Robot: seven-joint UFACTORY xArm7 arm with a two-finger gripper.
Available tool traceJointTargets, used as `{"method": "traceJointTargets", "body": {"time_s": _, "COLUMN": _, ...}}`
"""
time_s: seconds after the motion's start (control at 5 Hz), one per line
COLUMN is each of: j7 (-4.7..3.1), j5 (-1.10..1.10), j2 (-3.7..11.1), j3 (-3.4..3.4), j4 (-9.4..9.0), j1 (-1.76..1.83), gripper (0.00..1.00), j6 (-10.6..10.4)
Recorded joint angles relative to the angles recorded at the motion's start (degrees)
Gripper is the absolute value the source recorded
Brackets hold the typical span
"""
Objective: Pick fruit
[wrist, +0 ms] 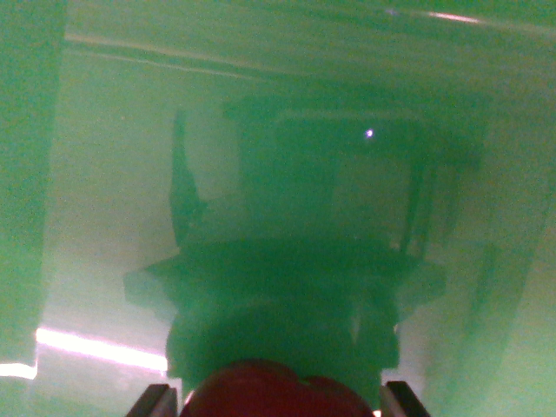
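The wrist view is washed in a strong green cast and is soft throughout, so fine detail is limited. The dark red, rounded fruit [274, 393] sits at the bottom centre of the frame; only its upper part is visible, the rest being cut off by the lower edge. Its top outline is smooth and domed, with a shallow dip right of centre that gives it a two-lobed profile. The surface reads as matte maroon, with no visible stem or markings. The gripper [276, 400] appears only as two dark fingertips rising from the lower edge, one at the wrist view's left [154, 401] and one at the wrist view's right [404, 399]. The fruit lies directly between these two fingertips, filling almost the whole gap, with its flanks reaching or nearly reaching each inner face. Whether the fingertips press on the fruit or merely stand beside it cannot be told, since the contact zones are blurred and partly out of frame. Behind the fruit lies a pale green glossy surface [104, 217] carrying a large dark blurred shape [295, 261], broad at the bottom and narrower above. A bright pinkish-white streak of light [100, 347] crosses the surface at lower left, and a small bright point [369, 133] shows in the upper part of the dark shape.
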Motion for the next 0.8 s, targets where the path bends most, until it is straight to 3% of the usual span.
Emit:
{"method": "traceJointTargets", "body": {"time_s": 0.6, "j7": 0.0, "j5": 0.0, "j2": -0.35, "j3": 0.0, "j4": 0.5, "j1": 0.0, "gripper": 1.0, "j6": 0.8}}
{"method": "traceJointTargets", "body": {"time_s": 0.8, "j7": 0.0, "j5": 0.0, "j2": -0.86, "j3": 0.0, "j4": 1.24, "j1": 0.0, "gripper": 1.0, "j6": 2.1}}
